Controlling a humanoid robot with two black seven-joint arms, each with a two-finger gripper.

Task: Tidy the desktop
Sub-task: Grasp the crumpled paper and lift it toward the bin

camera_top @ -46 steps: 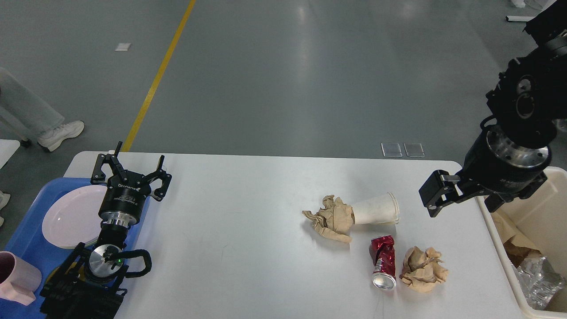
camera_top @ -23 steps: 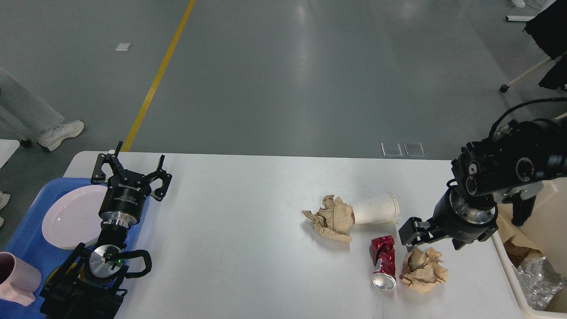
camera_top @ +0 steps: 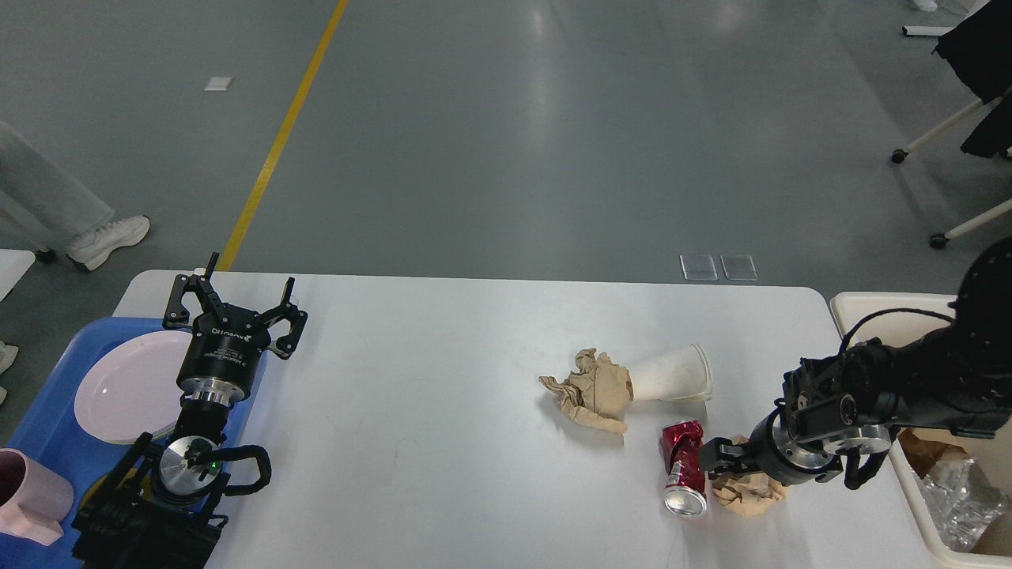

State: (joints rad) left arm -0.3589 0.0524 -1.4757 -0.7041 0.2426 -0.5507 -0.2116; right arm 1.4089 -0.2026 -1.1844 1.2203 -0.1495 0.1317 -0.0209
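Right gripper (camera_top: 718, 460) low over the crumpled paper ball (camera_top: 747, 494), beside the crushed red can (camera_top: 684, 468); whether its fingers are spread or closed cannot be told. The paper is probably light, soft and springy, best pinched across its bulk. The right arm reaches in from above, pointing nearly straight down, beside the cream bin (camera_top: 885, 302). Left gripper (camera_top: 235, 302) wide and empty, held level above the blue tray (camera_top: 47, 427) and plate (camera_top: 126, 387). Paper cup (camera_top: 672, 371) lies tipped against a second paper wad (camera_top: 589, 389) mid-worktop (camera_top: 435, 411).
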